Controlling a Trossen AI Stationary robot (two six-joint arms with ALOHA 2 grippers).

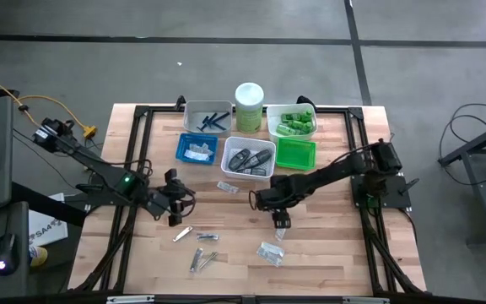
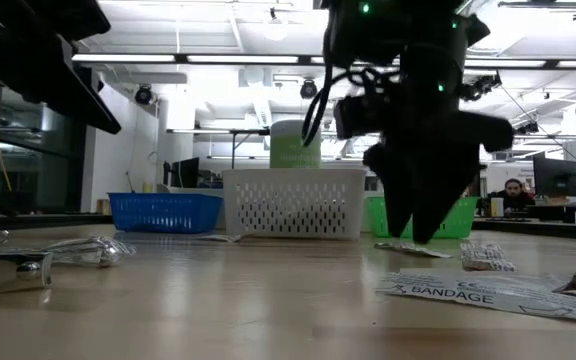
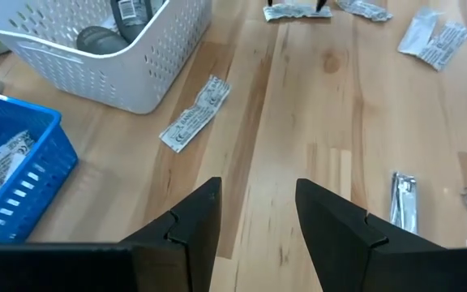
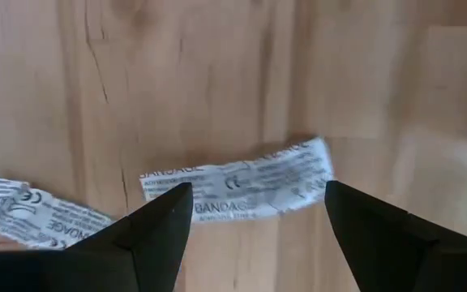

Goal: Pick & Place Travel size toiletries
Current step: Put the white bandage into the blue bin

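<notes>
Left to right: the left gripper point(image 1: 178, 205) hovers mid-table, fingers parted on nothing, beside the metal clippers point(image 1: 183, 234). At centre, the blue tray point(image 1: 197, 149) holds packets and the white basket point(image 1: 249, 159) holds grey cases. The right gripper point(image 4: 254, 215) hangs spread wide and empty over a bandage packet point(image 4: 237, 186) lying flat on the wood – the likely pick. Descend squarely, straddle its narrow width, press to the table, then close – thin wrappers slip easily.

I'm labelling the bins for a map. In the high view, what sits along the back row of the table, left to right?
Grey tray with blue razors → pale-green canister with white lid → white tray of green tubes.
</notes>
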